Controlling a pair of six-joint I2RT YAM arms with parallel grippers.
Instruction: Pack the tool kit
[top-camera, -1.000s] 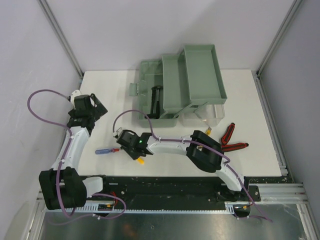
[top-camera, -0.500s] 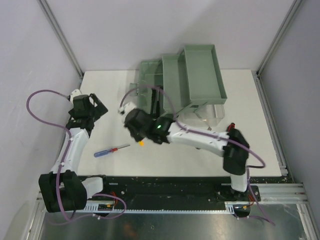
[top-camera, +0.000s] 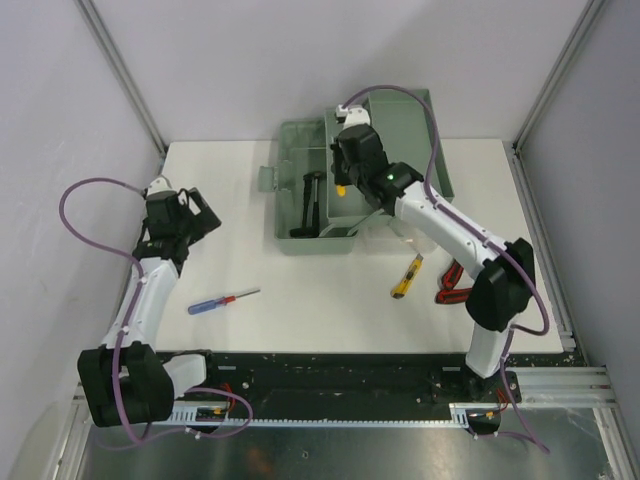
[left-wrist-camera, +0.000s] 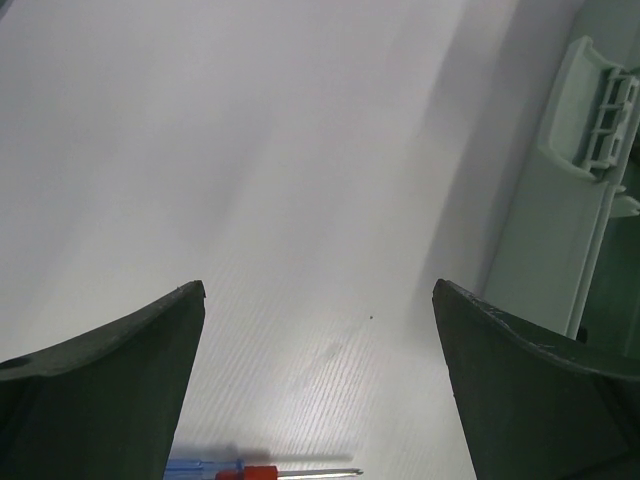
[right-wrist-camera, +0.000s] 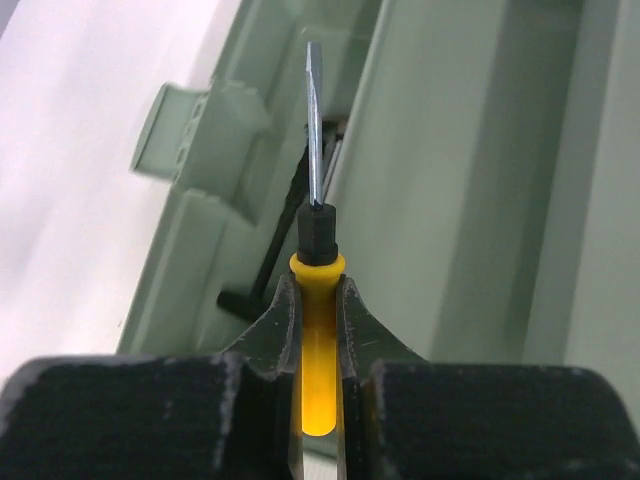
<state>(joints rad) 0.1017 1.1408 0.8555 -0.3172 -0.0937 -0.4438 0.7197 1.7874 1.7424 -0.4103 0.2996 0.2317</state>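
Swung up from the table's (top-camera: 240, 250) front edge, the right tool (right-wrist-camera: 318, 290) now pinches a yellow screwdriver (right-wrist-camera: 318, 385) over the tool kit (top-camera: 295, 140). At far left the left tool (left-wrist-camera: 318, 288) hangs spread; a blue screwdriver (top-camera: 222, 300) lies loose; the tool kit sits mid-back; knife (top-camera: 405, 278) and pliers (top-camera: 450, 290) lie right.
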